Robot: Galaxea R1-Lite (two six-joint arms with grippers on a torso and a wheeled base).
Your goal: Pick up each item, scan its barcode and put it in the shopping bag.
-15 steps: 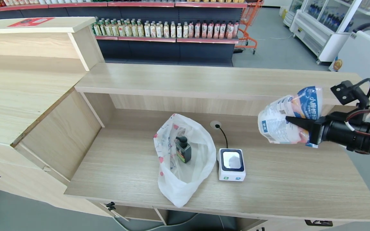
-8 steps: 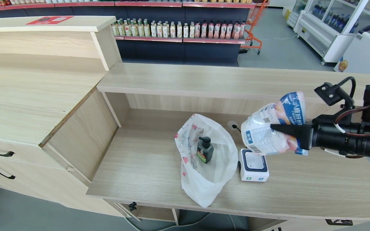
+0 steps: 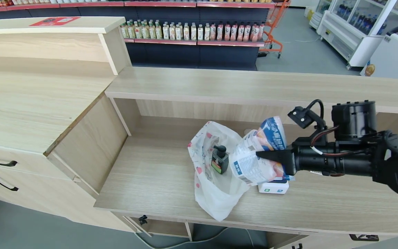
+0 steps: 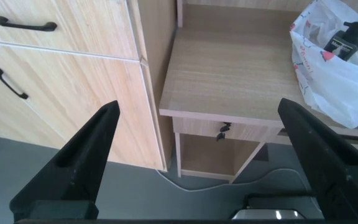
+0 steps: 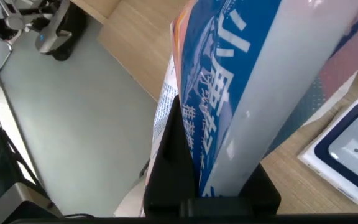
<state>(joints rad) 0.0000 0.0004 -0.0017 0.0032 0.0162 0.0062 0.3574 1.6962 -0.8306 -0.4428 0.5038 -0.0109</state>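
- Pinching the blue-and-white packet (image 3: 247,165) between its dark fingers, the right tool (image 3: 259,159) hangs directly above the scanner (image 3: 273,187), reaching in from the scanner's right.
- The packet sits tilted in the grip, with its white printed end lower and leaning toward the shopping bag (image 3: 216,195). It is off the table (image 3: 150,176).
- From the head view the packet covers most of the scanner, leaving only its white front edge visible. The right wrist view shows the scanner's glass window beneath the packet.
- The shopping bag lies open just beside the scanner on its left, its rim close under the packet's lower end.
- A dark pump bottle (image 3: 219,162) stands upright inside the bag, near its middle.
- The left tool (image 4: 197,106) is spread wide and holds nothing. It hangs well apart from the scanner, beyond the bag and off the table's front corner.
- Left of the scanner, past the bag, stands a drawer unit (image 3: 9,162) with dark handles.
- Behind the scanner rises a raised ledge (image 3: 240,83). Beyond that are shelves of drink bottles (image 3: 192,33) and an orange cart (image 3: 271,38).
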